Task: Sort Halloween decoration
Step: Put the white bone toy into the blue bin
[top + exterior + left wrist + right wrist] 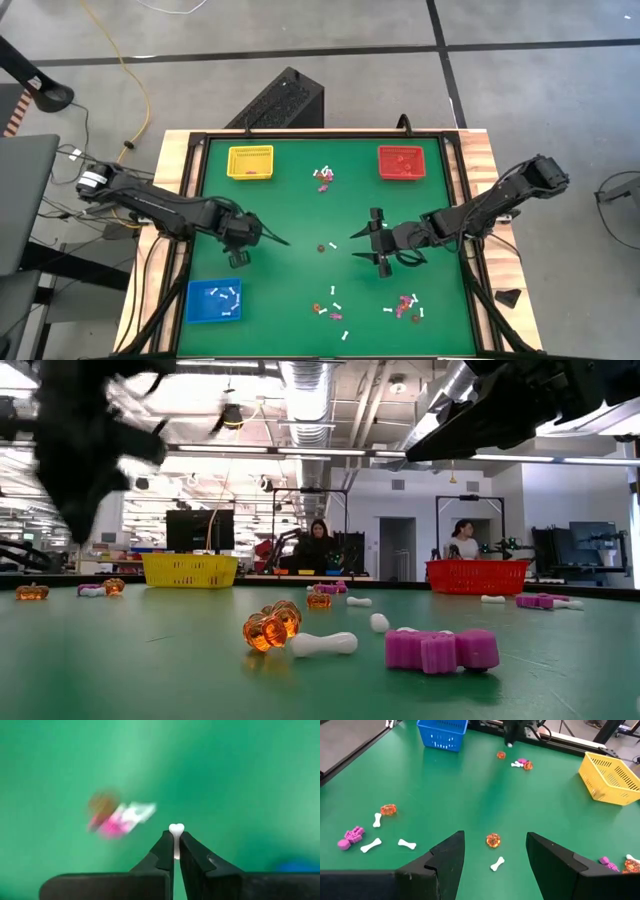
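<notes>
left gripper: fingers pinched shut on a white bone, held by its tip only, above the green table
risk: thin grip, so the bone may slip or twist out on the way to the blue tray, which already holds white pieces
right gripper: fingers part open, empty, over an orange trinket mid-table
far: yellow tray, red tray, loose trinket clusters on the table

On the counter, one tray sits at the far left, another at the far right, a third at the near left. Trinkets lie between the far trays, more near the front edge.
</notes>
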Controlling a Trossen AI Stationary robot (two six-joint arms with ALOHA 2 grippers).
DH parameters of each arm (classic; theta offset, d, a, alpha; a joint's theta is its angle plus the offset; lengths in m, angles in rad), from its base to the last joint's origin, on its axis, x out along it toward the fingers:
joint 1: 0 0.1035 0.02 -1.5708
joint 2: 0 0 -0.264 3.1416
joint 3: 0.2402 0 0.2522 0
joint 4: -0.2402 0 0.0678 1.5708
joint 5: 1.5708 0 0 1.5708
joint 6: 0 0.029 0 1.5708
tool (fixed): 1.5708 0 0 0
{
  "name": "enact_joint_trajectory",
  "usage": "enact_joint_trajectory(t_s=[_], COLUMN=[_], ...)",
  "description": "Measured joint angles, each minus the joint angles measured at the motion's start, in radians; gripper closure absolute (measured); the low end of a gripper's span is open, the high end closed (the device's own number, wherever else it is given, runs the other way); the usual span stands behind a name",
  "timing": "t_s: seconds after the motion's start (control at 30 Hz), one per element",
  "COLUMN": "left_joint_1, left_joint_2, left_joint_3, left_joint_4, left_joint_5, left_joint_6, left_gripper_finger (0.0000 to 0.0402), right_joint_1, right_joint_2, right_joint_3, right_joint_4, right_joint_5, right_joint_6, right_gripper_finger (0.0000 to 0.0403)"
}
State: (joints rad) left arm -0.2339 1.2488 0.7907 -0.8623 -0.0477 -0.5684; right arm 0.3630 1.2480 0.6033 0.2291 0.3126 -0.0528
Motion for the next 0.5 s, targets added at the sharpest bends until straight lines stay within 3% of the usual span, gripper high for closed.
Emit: enact_joint_trajectory(t_s=[0.23, 0.33, 0.5], left_joint_1=[-0.174, -0.312, -0.542], left_joint_2=[-0.001, 0.0, 0.0], left_joint_3=[0.091, 0.09, 0.091], left_joint_4=[0.103, 0.125, 0.127], left_joint_5=[0.224, 0.219, 0.116], left_joint_6=[-0.172, -0.328, -0.659], left_gripper_finger=[0.04, 0.0401, 0.0401], right_joint_1=[0.0, 0.0, 0.0], right_joint_2=[0.0, 0.0, 0.0], right_joint_3=[0.0, 0.0, 0.0], right_joint_4=[0.015, 0.014, 0.014], right_joint_5=[0.0, 0.0, 0.0], right_joint_6=[0.001, 0.002, 0.0], right_gripper_finger=[0.0159, 0.0159, 0.0159])
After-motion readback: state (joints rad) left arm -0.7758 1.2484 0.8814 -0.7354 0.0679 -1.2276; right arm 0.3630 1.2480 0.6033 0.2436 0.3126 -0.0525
